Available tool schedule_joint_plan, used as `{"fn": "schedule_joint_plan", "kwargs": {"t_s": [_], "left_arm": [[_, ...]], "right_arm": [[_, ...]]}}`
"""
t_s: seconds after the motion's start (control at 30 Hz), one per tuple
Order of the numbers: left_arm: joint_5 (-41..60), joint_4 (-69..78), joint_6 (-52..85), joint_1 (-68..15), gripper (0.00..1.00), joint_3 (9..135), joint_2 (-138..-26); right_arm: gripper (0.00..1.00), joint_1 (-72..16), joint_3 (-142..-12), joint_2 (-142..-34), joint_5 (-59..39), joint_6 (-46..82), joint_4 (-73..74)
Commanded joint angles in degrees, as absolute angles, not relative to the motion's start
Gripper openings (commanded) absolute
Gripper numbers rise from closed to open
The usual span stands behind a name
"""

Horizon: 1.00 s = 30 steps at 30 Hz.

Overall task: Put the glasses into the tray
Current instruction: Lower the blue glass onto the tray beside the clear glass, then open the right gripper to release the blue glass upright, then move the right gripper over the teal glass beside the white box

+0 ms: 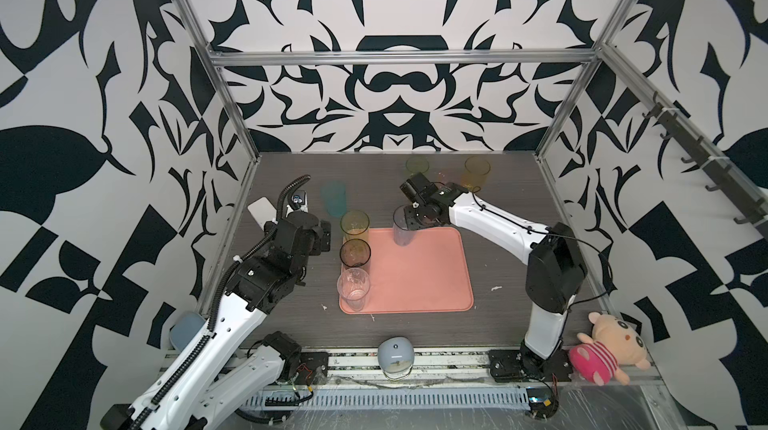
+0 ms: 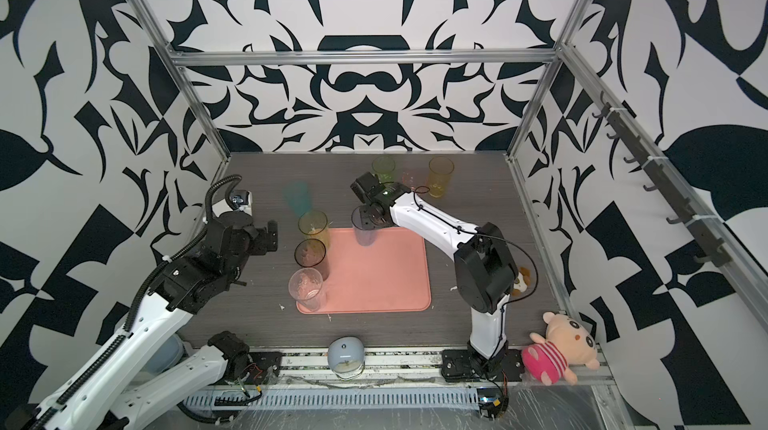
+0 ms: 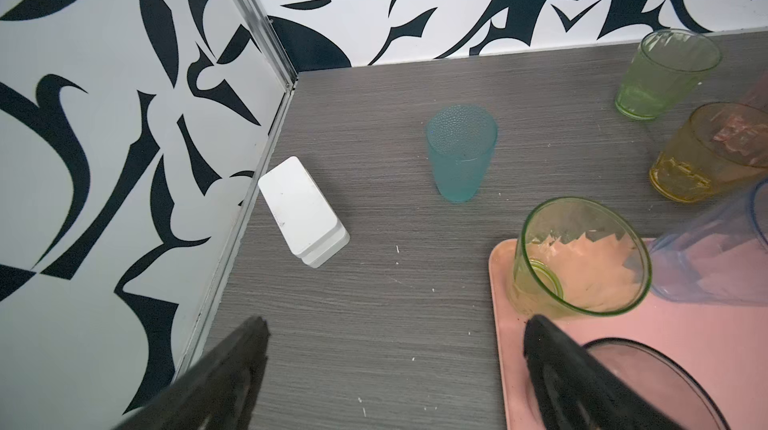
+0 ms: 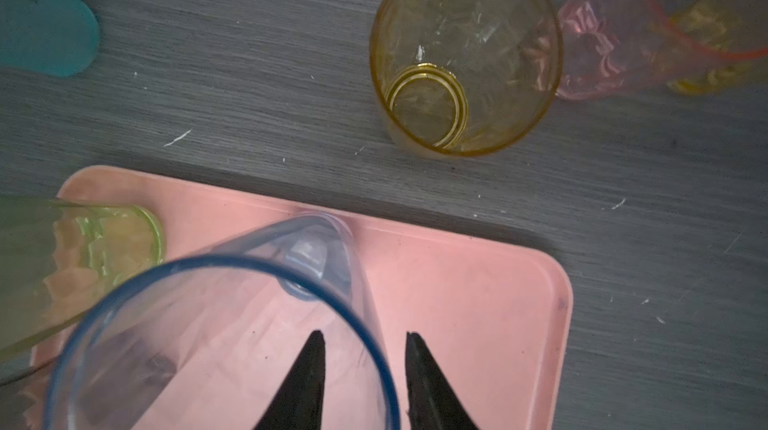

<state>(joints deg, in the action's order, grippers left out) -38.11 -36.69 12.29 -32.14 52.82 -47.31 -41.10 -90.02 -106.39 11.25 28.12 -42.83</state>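
Right gripper: jaws parted a little, one finger inside and one outside the rim of the blue tumbler, a gap showing on both sides of the wall, so not pinching. Tumbler seemingly upright on the salmon-pink tray, base just beside the far rim, with the yellow-green tumbler, smoky tumbler and clear tumbler lined along the left edge. Release step, by the look of it. Next, probably a straight lift clear of the rim without dragging it, then a reach for the amber tumbler just beyond the tray. Left gripper: spread wide, empty, beside the tray, facing the teal tumbler. Underneath, dark grey wood-grain tabletop flecked with white specks; around, black-and-white patterned walls on an aluminium frame.
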Motion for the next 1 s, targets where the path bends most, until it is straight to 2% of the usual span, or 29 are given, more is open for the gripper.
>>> {"fn": "schedule_joint_plan", "kwargs": {"t_s": [0.0, 0.23, 0.73, 0.97], "left_arm": [[-38.13, -36.88, 12.39, -31.9, 0.99, 52.21, -47.37], [-38.08, -36.94, 12.42, -31.9, 0.99, 52.21, -47.07], [-37.9, -36.74, 12.56, -31.9, 0.99, 52.11, -46.32], [-37.94, -36.67, 12.48, -31.9, 1.0, 52.24, -46.06]], "right_arm": [[0.43, -41.4, -93.73, -105.38, 11.62, 28.13, -44.45], [0.45, -41.4, -95.81, -103.43, 8.79, 27.37, -43.95], [0.44, -40.63, -98.0, -96.76, 14.85, 21.79, -37.51], [0.44, -39.73, -100.94, -97.8, 14.77, 19.26, -32.79]]}}
